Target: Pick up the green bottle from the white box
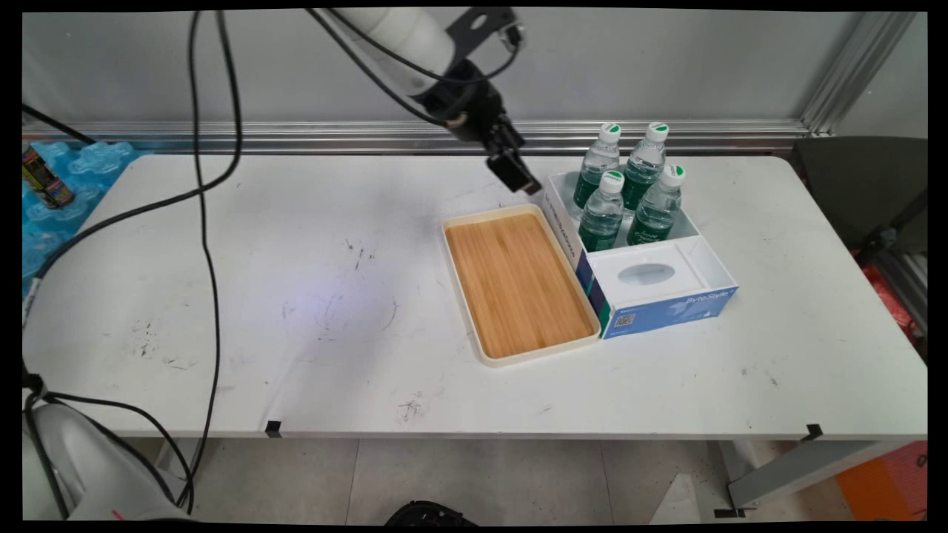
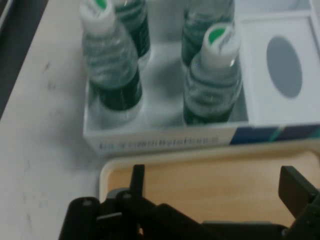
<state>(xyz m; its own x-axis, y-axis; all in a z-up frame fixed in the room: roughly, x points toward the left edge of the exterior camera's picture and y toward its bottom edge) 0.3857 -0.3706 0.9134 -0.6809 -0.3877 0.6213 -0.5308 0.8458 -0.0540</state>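
Observation:
My gripper (image 1: pixel 516 175) hangs above the far end of a wood-bottomed cream tray (image 1: pixel 518 281), just left of a white and blue box (image 1: pixel 666 312). Several green-labelled water bottles (image 1: pixel 601 213) with white caps stand upright in the box's far part. A white tissue box (image 1: pixel 646 274) with an oval slot fills its near part. In the hand view the gripper (image 2: pixel 215 185) is open with nothing between its fingers (image 2: pixel 137 179). It is over the tray (image 2: pixel 200 175), with the box wall (image 2: pixel 160 142) and bottles (image 2: pixel 112 70) beyond.
Black cables (image 1: pixel 207 222) hang over the table's left half. A blue bubbled sheet with a dark can (image 1: pixel 44 178) lies at the far left edge. A dark chair (image 1: pixel 866 192) stands off the right end. The table (image 1: pixel 296 296) bears scuff marks.

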